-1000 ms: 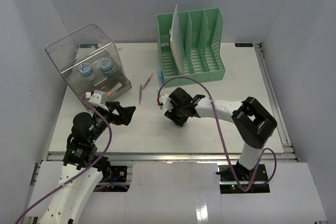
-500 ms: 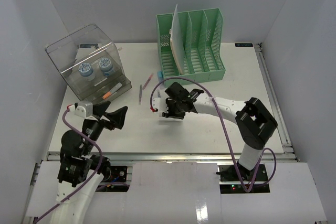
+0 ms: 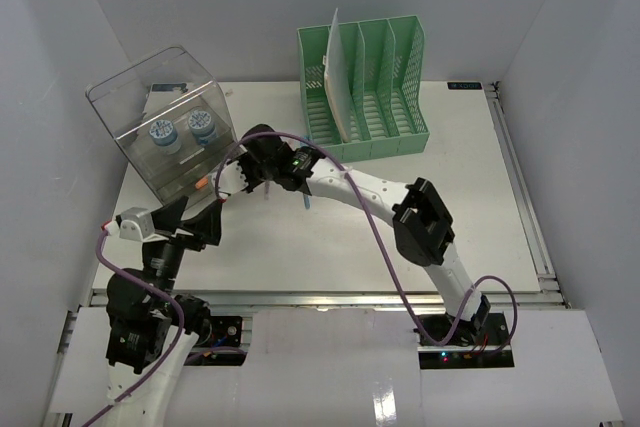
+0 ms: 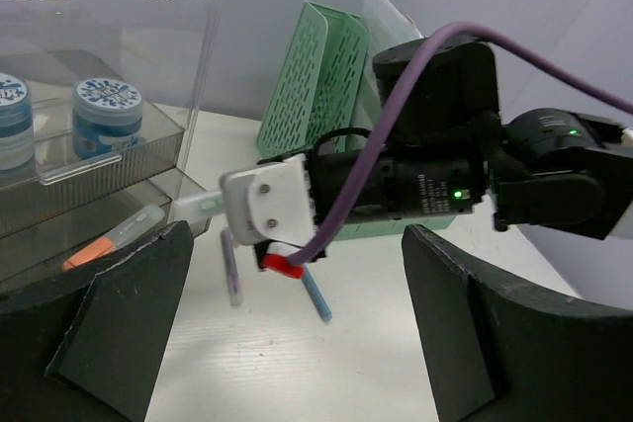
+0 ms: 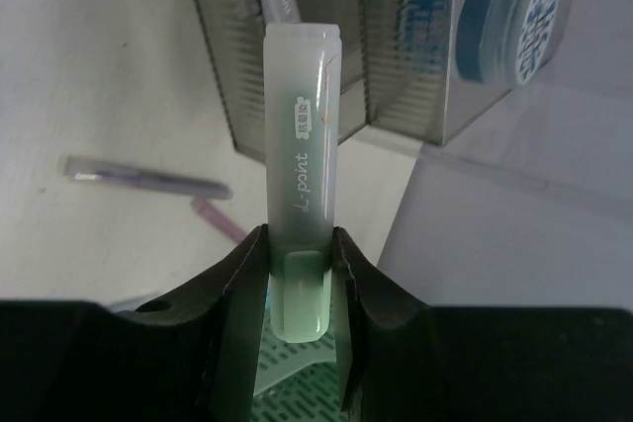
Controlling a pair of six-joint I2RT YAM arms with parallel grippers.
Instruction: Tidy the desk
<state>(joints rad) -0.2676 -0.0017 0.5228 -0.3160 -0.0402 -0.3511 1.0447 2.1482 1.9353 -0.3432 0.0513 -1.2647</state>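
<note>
— Pale grey walls enclose the large flat white desk point(image 3: 480, 197) beneath both arms. We judge it heavy, stiff, nothing to grasp. Its long axis runs left to right, top facing up.

— Left gripper point(image 4: 307, 343) spread wide, near-left, empty. Right gripper point(image 5: 297, 244) pinches a pale green plastic highlighter point(image 5: 302, 165), which we judge light and slick, pointing at the clear plastic box point(image 3: 160, 127), far left.

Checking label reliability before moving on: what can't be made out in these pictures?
Top view: how the right pincer grips the highlighter, hidden under its own wrist.
Right wrist view: jar label blurred.
Left wrist view: the clear box's lower tray, partly covered by the left pincer and cut by the edge.
</note>
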